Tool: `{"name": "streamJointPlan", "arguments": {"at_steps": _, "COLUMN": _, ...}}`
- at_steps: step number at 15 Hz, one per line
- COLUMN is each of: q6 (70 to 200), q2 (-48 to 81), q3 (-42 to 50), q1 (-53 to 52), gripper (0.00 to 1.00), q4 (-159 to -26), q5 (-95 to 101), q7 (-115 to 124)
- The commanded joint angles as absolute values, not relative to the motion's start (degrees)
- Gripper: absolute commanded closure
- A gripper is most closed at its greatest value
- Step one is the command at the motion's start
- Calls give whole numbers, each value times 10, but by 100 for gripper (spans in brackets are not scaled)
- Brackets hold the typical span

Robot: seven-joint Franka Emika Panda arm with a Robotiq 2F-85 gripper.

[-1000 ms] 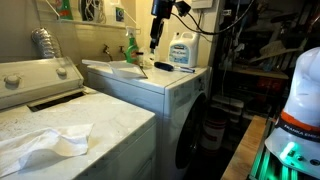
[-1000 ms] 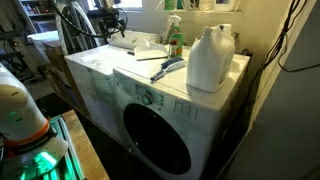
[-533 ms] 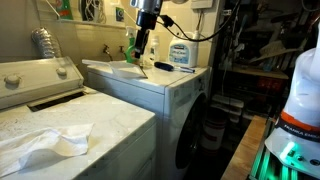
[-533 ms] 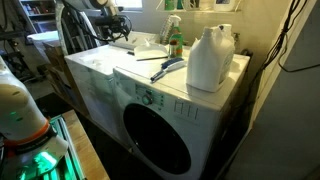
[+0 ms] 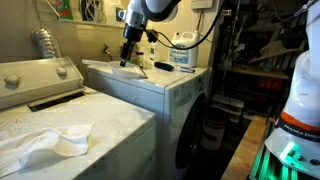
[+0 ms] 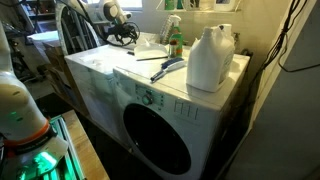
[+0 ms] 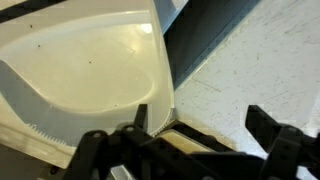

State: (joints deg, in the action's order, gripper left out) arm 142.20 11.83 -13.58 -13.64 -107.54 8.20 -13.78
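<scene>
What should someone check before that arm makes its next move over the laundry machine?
1. Jaws apart: ok. In the wrist view the gripper is open.
2. Nothing in the grip: ok. The gap between the fingers holds nothing.
3. Lined up with the white dustpan: ok. One finger sits at the dustpan's edge.
4. Contact with the dustpan: cannot tell. No view shows whether the finger touches it or hangs just above.
5. Room near the green spray bottle: cannot tell. It stands upright close to the arm.
6. Detergent jug out of the way: ok. It is upright and well apart from the gripper.
</scene>
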Motion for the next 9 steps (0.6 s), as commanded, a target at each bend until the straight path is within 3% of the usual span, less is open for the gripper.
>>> {"name": "streamJointPlan", "arguments": {"at_steps": 1, "q6": 1445, "q2": 158, "q3": -126, "q1": -141, "gripper": 0, "q4": -1047, "q5": 102, "q7": -116}}
{"name": "streamJointPlan", "arguments": {"at_steps": 5, "q6": 1455, "q2": 186, "q3": -118, "q1": -145, "gripper": 0, "q4": -1031, "q5": 110, "q7": -105}}
{"name": "streamJointPlan", "arguments": {"at_steps": 6, "q6": 1453, "q2": 191, "q3": -116, "q1": -146, "gripper": 11, "q4": -1028, "q5": 115, "q7": -102}}
{"name": "streamJointPlan", "arguments": {"at_steps": 9, "q6": 1458, "q2": 204, "q3": -109, "q1": -151, "gripper": 24, "q4": -1021, "q5": 133, "q7": -98}}
